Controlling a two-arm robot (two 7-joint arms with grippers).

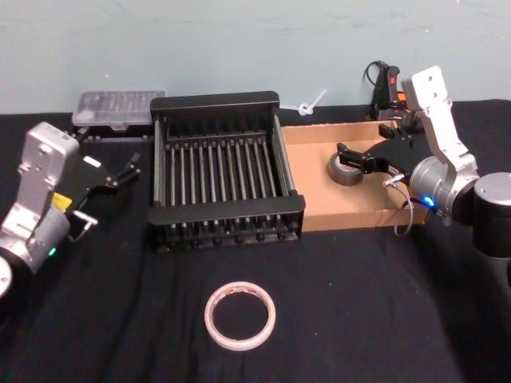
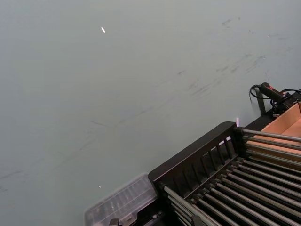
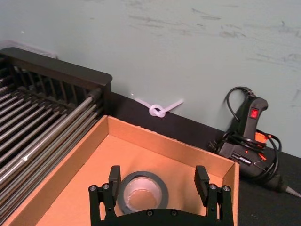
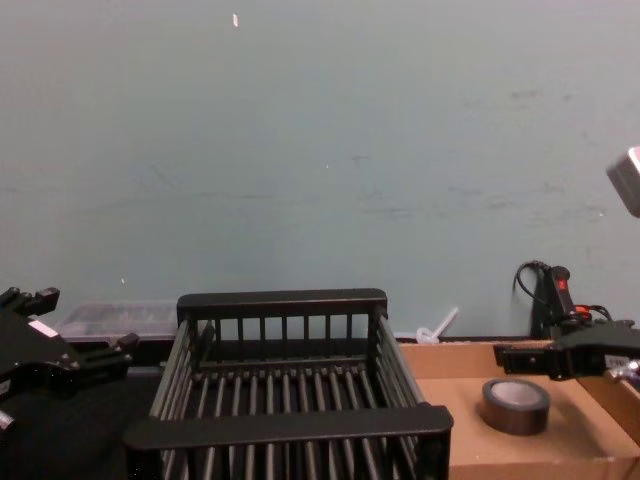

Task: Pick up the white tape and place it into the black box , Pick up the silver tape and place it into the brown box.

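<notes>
Right gripper (image 1: 363,162) — jaws wide, empty — hangs over the silver tape (image 1: 345,169), which lies inside the brown box (image 1: 319,203). The white tape (image 1: 239,315) lies before the black box (image 1: 226,171); the open left gripper (image 1: 120,171) likely fetches it next.

A black-covered table (image 1: 359,303) carries a black crate (image 1: 226,167) with a cardboard tray (image 1: 315,187) touching its right side, a white tape ring (image 1: 239,316) alone near the front, and a clear plastic case (image 1: 118,108) and a glue gun (image 1: 387,88) at the back.
</notes>
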